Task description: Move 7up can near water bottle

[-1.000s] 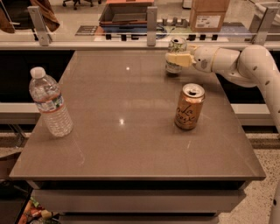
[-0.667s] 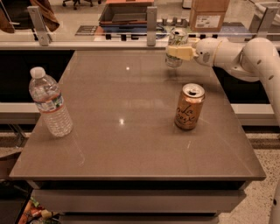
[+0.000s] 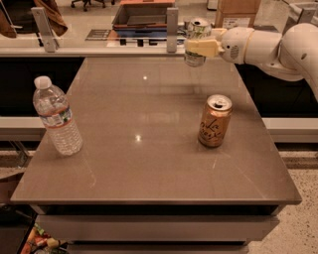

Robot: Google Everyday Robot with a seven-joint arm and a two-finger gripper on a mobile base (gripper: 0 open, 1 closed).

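The gripper (image 3: 202, 48) is pinching the shiny cylindrical can (image 3: 198, 28) upright, top facing up, above the far edge of the smooth brown bench (image 3: 149, 163).

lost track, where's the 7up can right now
In the camera view the 7up can is held in the gripper above the table's far right side, behind the orange can.

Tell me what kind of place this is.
Probably an office or lab: a cardboard box, a rolling chair's base, and a work table. The end effector holds the 7up can above the table's far edge.
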